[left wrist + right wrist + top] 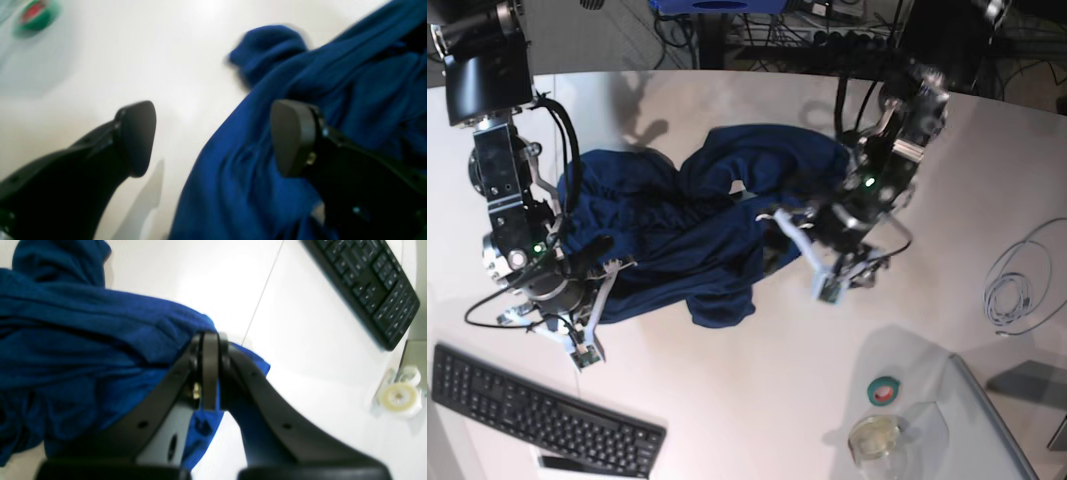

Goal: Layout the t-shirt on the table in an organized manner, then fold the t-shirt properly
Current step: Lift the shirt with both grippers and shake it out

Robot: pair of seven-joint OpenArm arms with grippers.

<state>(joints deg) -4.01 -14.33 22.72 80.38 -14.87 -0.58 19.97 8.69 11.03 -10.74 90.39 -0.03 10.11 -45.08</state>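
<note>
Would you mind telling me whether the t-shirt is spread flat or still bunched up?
Bunched up. The t-shirt lies in a crumpled heap with deep folds on the table, no sleeves laid out.

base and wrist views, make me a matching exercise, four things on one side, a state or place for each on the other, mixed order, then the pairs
Things
1. left gripper
2. right gripper
3. t-shirt
4. keyboard

States or places
A. shut on blue fabric
B. bunched up in the middle of the table
C. jaws apart, nothing between them
D. at the table's near edge, beside the right arm

Pairs: 1-C, 2-A, 3-B, 4-D
</note>
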